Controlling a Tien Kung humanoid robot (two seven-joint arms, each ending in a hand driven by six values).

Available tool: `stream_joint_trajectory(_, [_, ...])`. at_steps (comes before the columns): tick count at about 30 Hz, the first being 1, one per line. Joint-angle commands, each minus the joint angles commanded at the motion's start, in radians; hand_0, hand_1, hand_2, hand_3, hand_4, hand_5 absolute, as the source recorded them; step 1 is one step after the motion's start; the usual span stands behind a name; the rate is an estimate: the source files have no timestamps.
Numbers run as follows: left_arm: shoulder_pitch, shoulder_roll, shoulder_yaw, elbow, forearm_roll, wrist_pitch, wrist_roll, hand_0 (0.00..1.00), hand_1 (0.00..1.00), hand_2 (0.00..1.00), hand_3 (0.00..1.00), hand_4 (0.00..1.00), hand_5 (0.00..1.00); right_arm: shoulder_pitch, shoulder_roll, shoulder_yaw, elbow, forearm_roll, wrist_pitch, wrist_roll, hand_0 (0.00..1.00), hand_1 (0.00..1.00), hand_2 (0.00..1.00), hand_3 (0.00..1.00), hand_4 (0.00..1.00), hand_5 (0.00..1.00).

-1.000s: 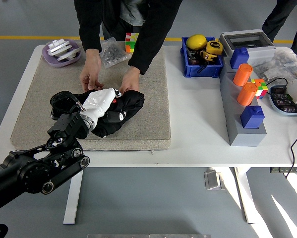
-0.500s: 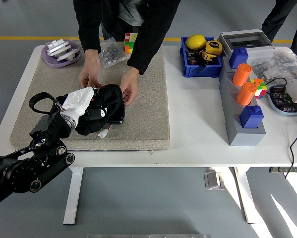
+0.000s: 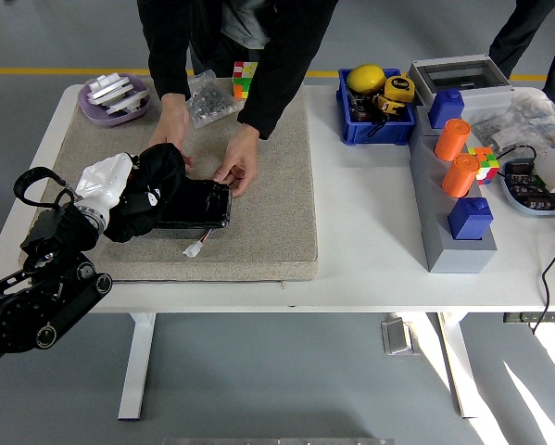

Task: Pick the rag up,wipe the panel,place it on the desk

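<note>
rag (image 3: 147, 190) dragged leftward since half a second ago, now bunched at the left end of the panel (image 3: 198, 204); a second ago it covered the panel wholly. panel's glossy black face is now uncovered over most of its length, lying flat on the grey mat (image 3: 277, 185), left end still under the cloth. small white tag or cable end (image 3: 195, 247) shows just below the panel's near edge.

left hand (image 3: 106, 185), white, sits at the rag's left side with fingers curled into the black cloth, gripping it; single fingertips cannot be made out under the folds. black arm has pulled back toward the lower left corner compared with both earlier frames. right arm out of frame.

person at the far side: both hands (image 3: 235, 167) down on the mat, one at the panel's upper right corner touching its edge, the other just behind the rag. same stance as before, hands shifted little.

unchanged around: purple dish (image 3: 115, 100) at far left corner, bag of small parts (image 3: 209, 97), colour cube (image 3: 246, 79), blue bin (image 3: 377, 116) with yellow tools, two orange cylinders (image 3: 458, 153) on the grey block at right.
</note>
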Motion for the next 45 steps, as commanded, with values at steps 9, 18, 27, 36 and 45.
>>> stream_joint_trajectory(9, [0.009, 0.027, -0.061, 0.034, 0.022, -0.002, 0.001, 0.185, 0.134, 0.501, 0.454, 0.174, 0.002, -0.002, 0.0, 0.0, 0.0, 0.002, 0.0, 0.001, 0.662, 0.652, 0.669, 0.567, 0.942, 0.467])
stream_joint_trajectory(18, [0.012, 0.04, -0.084, 0.04, 0.031, -0.003, 0.003, 0.186, 0.136, 0.499, 0.453, 0.174, 0.002, -0.002, 0.0, 0.004, 0.001, -0.002, 0.001, 0.0, 0.662, 0.652, 0.669, 0.567, 0.943, 0.466])
stream_joint_trajectory(27, [-0.003, 0.033, -0.049, -0.008, 0.041, -0.013, 0.016, 0.182, 0.136, 0.5, 0.454, 0.176, 0.002, -0.001, -0.001, 0.005, 0.001, -0.003, 0.002, 0.0, 0.661, 0.652, 0.669, 0.567, 0.942, 0.465])
stream_joint_trajectory(36, [-0.044, -0.001, 0.036, -0.031, 0.018, -0.019, 0.026, 0.183, 0.136, 0.499, 0.453, 0.176, 0.002, 0.002, -0.001, 0.007, 0.001, -0.006, 0.002, -0.002, 0.661, 0.652, 0.67, 0.567, 0.943, 0.465])
stream_joint_trajectory(45, [-0.09, -0.052, 0.15, -0.062, -0.014, -0.024, 0.032, 0.182, 0.136, 0.498, 0.453, 0.176, 0.002, 0.003, -0.004, 0.024, 0.003, -0.021, 0.0, -0.012, 0.661, 0.651, 0.67, 0.566, 0.943, 0.465])
